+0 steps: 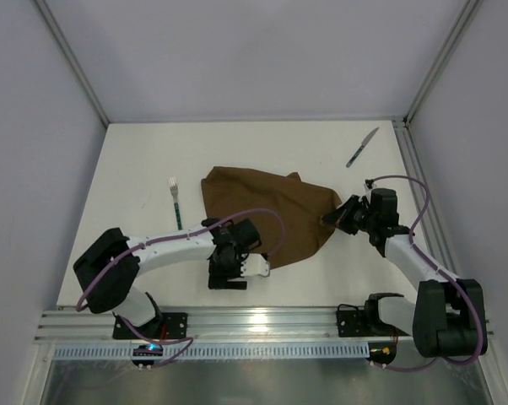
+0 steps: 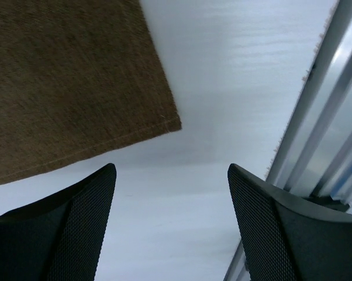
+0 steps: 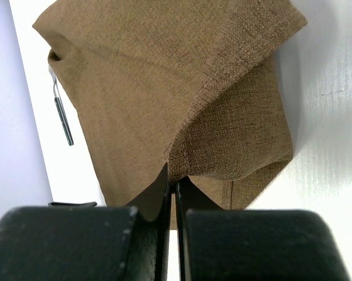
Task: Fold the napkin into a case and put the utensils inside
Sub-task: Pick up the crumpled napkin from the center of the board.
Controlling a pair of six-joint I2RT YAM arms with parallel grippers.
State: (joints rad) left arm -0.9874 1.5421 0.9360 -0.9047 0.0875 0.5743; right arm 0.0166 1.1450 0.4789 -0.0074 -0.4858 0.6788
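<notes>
Qty: 1 napkin (image 1: 254, 190), 1 fork (image 1: 176, 202), 1 knife (image 1: 362, 147), plus L arm (image 1: 170, 246) & R arm (image 1: 410, 253), i.e. 2.

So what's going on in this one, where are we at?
The right gripper is shut on a pinch of the brown napkin at its right-hand corner, with the cloth raised into a fold there. The left gripper is open and holds nothing, hovering over the bare table beside the napkin's near corner. The napkin is rumpled, not yet a case. The fork lies left of the cloth and the knife at the far right, neither touched.
</notes>
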